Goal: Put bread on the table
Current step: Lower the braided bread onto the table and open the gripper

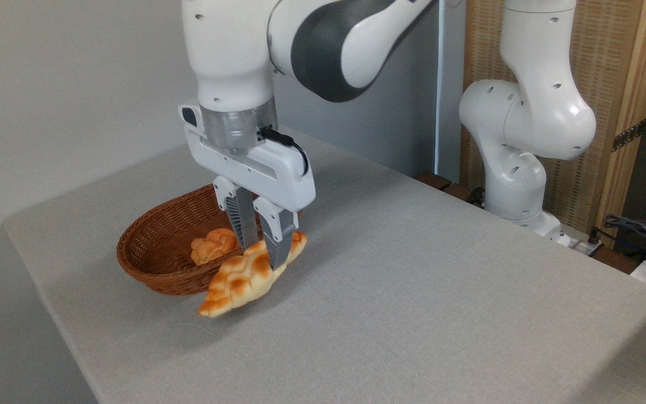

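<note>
I hold the bread point(244, 278), a long braided loaf, golden-brown with darker toasted patches and pointed ends, between the two fingers of my pincer point(264, 252). The fingers close on it a little past its middle, toward the upper right end. The loaf hangs tilted, its lower left tip dipping toward the bench point(413, 292) and its other tip raised to the right. It casts a soft shadow on the cloth beneath. The bench is a wide flat surface covered in light grey woven cloth with rounded edges.
</note>
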Tool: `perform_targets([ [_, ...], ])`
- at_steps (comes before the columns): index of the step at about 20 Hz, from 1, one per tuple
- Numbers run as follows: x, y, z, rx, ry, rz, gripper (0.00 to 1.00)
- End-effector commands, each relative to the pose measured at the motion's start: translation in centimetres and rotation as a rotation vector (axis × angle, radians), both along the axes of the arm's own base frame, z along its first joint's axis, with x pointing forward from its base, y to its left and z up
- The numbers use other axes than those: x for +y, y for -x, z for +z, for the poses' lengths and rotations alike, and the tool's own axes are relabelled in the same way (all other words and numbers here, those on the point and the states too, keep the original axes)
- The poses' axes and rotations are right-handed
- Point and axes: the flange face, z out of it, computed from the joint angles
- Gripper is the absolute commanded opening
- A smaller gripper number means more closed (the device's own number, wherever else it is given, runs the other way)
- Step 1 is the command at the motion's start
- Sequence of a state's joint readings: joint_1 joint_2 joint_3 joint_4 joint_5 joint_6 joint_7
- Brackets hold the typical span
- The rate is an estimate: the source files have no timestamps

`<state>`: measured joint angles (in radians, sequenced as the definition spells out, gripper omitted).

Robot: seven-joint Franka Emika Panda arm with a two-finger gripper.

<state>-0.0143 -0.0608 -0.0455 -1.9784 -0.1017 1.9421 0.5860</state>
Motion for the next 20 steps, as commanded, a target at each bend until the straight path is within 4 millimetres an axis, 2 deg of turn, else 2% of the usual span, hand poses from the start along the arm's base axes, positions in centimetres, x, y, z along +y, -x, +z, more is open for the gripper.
perform_targets([
  [1, 0.3, 0.2, 0.1, 0.013, -0.01, -0.002, 1.0],
  [15, 0.5, 0.0, -0.1, 0.013, -0.032, -0.01, 1.0],
  [17, 0.2, 0.0, 0.4, -0.007, -0.031, -0.016, 1.0],
  [20, -0.3, -0.7, 2.9, -0.061, -0.03, -0.025, 1.0],
])
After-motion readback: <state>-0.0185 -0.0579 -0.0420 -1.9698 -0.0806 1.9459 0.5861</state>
